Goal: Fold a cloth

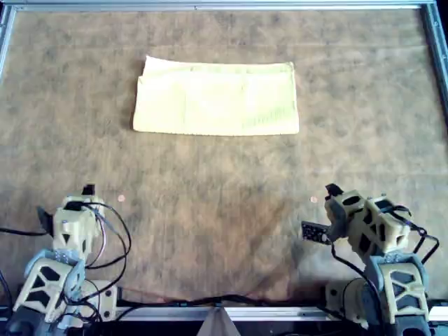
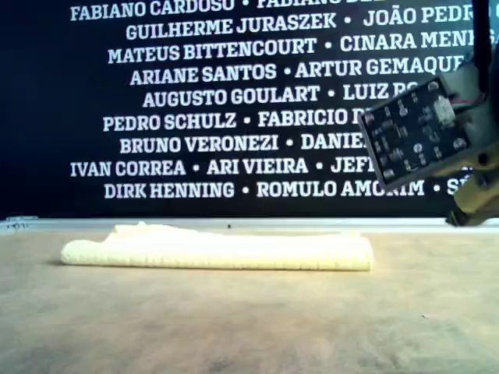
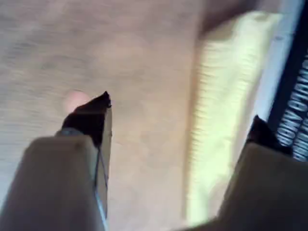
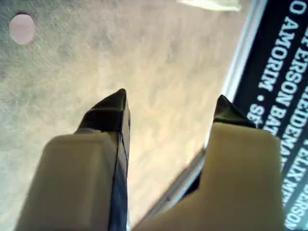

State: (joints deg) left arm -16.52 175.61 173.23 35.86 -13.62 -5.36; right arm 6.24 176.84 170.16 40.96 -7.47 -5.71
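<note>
Cloth [image 1: 215, 98] lies folded, both arms far from it.
Your left gripper [image 3: 180, 113] and right gripper [image 4: 171, 108] stand wide, empty; a shallow pinch may lift only the top layer.

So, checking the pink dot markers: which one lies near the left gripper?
The pink dot at the overhead view's left, just beside the left gripper; the other dot sits by the right gripper.

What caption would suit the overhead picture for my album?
A folded pale yellow cloth lies on the brown table while two robot arms wait apart from it, near the picture's bottom edge.
</note>
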